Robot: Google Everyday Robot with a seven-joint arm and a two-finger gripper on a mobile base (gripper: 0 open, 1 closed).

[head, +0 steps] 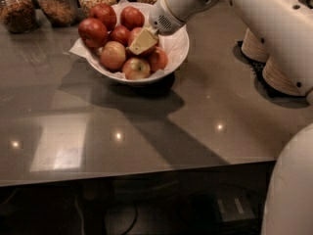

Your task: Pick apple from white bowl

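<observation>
The white bowl (177,47) stands at the back of the grey table, lined with crumpled white paper and holding several apples. My gripper (143,41) reaches down into the bowl from the upper right, its beige tip among the apples at the bowl's middle right. A medium red apple (158,59) lies right under and beside the tip, partly hidden by it; no sticker shows. Darker red apples (93,32) fill the bowl's back left. Paler yellow-pink apples (113,56) sit at the front.
Several glass jars (57,3) of grains and nuts line the back edge behind the bowl. Stacked beige paper bowls (282,74) stand at the right on a dark mat. My white arm spans the upper right, my body the lower right corner.
</observation>
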